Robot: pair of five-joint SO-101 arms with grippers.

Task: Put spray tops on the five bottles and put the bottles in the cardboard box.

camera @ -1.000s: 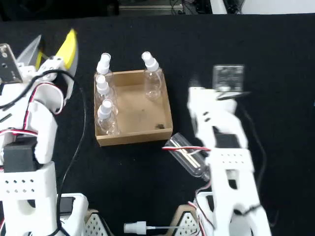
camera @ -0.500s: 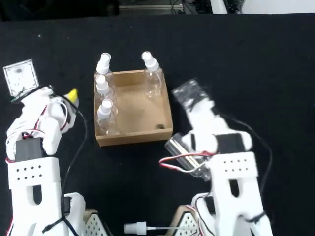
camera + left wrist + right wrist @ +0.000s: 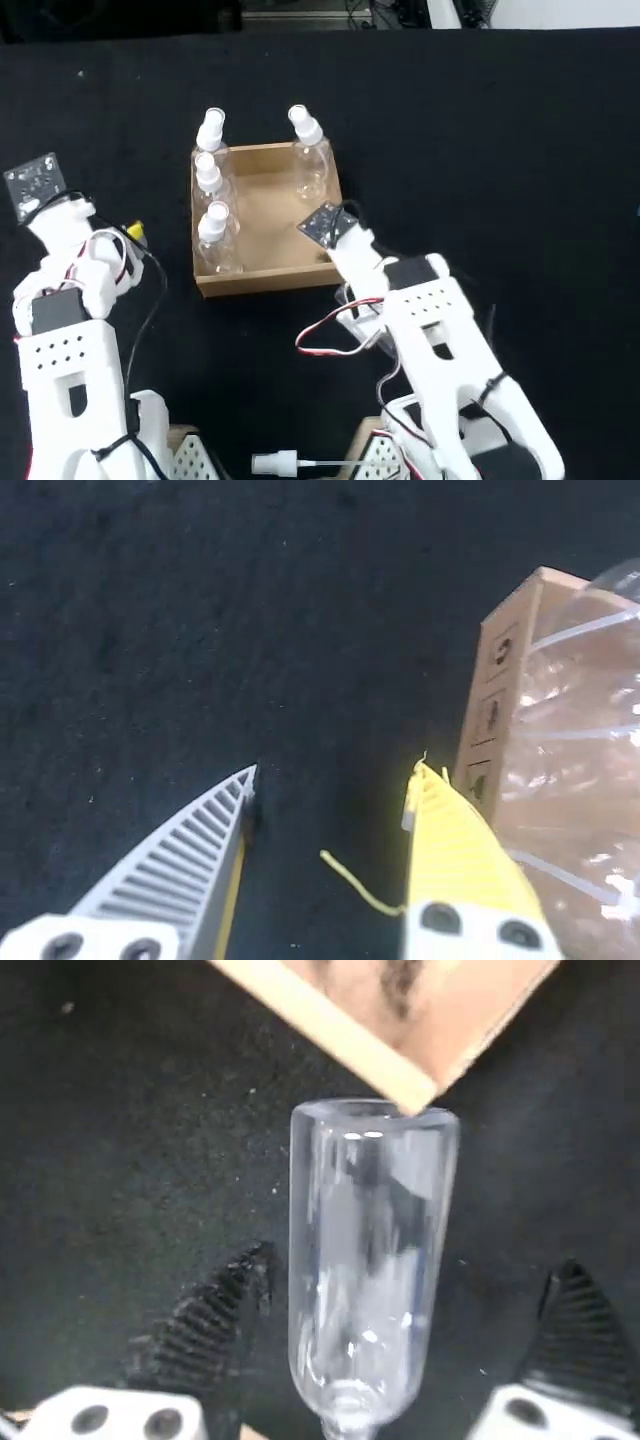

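Observation:
A clear bottle (image 3: 370,1280) without a top lies on the black table, its base touching a corner of the cardboard box (image 3: 400,1020). My right gripper (image 3: 415,1260) is open, one black finger on each side of this bottle and not touching it. From above, the right arm (image 3: 420,310) covers that bottle at the box's (image 3: 275,270) front right corner. Several bottles with white spray tops (image 3: 215,235) stand along the box's left and back sides. A loose spray top (image 3: 280,463) lies by the front edge. My left gripper (image 3: 335,775) is open and empty, left of the box (image 3: 495,680).
The left arm (image 3: 70,290) stands at the table's left, its yellow finger (image 3: 135,231) pointing toward the box. A capped bottle's (image 3: 580,770) clear wall shows beside the box corner. Red and white cables (image 3: 330,340) loop under the right arm.
The right arm has swung left and come down over the lying bottle, its fingers now on both sides of it. The left arm has dropped low beside the box.

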